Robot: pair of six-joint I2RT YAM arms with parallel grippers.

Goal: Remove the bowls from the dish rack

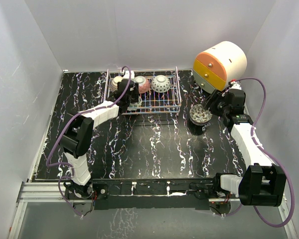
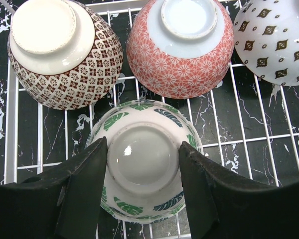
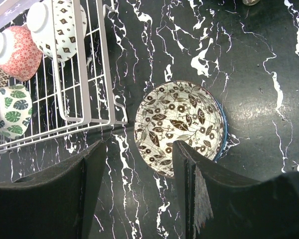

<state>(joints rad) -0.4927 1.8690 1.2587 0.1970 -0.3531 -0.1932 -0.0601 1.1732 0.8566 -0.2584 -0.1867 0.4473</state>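
The wire dish rack (image 1: 164, 106) stands at the back middle of the table. In the left wrist view it (image 2: 249, 142) holds upside-down bowls: a brown-checked one (image 2: 65, 55), a pink-red one (image 2: 179, 50), a white diamond-dotted one (image 2: 276, 40) and a green-leaf one (image 2: 144, 169). My left gripper (image 2: 143, 149) is over the rack's front left (image 1: 131, 102). Its fingers press both sides of the green-leaf bowl's foot ring. A leaf-patterned bowl (image 3: 179, 127) stands upright on the table right of the rack (image 1: 200, 114). My right gripper (image 3: 139, 149) is open above its right rim.
A big white cylinder with an orange-yellow face (image 1: 220, 67) lies at the back right, just behind the right arm. The rack's front right corner (image 3: 107, 119) is close to the upright bowl. White walls enclose the black marbled table (image 1: 154, 149).
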